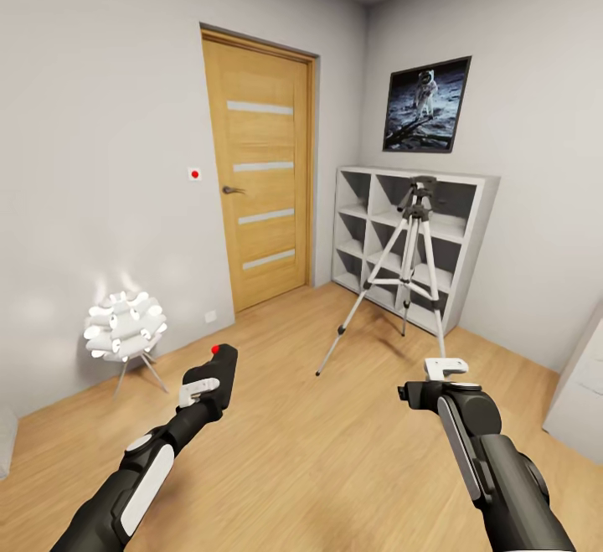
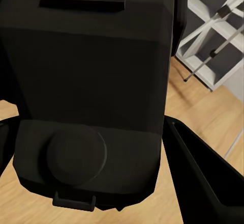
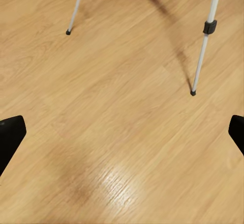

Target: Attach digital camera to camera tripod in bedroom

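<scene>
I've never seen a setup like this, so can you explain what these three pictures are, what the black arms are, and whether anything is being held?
It is a simulated two-armed robot in a bedroom. The wide picture comes from its head; the others come from cameras at each wrist. The left tool is shut on the digital camera, the black box with a red button. The right tool is open and empty, over the wood floor. Ahead, the camera tripod stands on the floor before a grey cube shelf.
</scene>
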Controlling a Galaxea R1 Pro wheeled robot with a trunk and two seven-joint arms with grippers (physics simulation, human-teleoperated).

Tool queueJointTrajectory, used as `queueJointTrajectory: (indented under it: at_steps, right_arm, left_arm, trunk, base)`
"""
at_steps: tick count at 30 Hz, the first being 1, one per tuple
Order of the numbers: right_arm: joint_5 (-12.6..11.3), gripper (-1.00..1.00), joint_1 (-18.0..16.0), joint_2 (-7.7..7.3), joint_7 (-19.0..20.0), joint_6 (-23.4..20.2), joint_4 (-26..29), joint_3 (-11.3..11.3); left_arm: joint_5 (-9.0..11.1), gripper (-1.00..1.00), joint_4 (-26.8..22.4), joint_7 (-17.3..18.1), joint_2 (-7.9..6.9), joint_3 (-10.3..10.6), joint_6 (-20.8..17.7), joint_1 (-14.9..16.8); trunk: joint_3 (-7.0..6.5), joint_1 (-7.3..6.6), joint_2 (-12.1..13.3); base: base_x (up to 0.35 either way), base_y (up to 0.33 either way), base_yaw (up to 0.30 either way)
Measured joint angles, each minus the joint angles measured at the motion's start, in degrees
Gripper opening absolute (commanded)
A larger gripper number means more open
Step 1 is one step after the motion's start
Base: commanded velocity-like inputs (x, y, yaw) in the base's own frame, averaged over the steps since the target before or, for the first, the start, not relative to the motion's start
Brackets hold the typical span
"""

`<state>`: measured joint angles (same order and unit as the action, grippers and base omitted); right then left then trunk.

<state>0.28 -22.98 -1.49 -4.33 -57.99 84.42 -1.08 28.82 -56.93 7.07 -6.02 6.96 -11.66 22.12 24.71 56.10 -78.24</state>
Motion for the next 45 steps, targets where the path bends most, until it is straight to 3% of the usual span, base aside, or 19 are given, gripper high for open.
queueJointTrajectory:
  at_steps: [45]
  right_arm:
    - [0.50, 1.00, 0.00, -0.08, -0.32, 1.07, -3.81, -0.01]
  left_arm:
    - [-0.01, -1.00, 0.21, 0.01, 0.00, 0.00, 0.26, 0.00]
  trunk:
    - [-8.09, -9.89, 18.06]
  base:
    - [0.000, 0.000, 0.000]
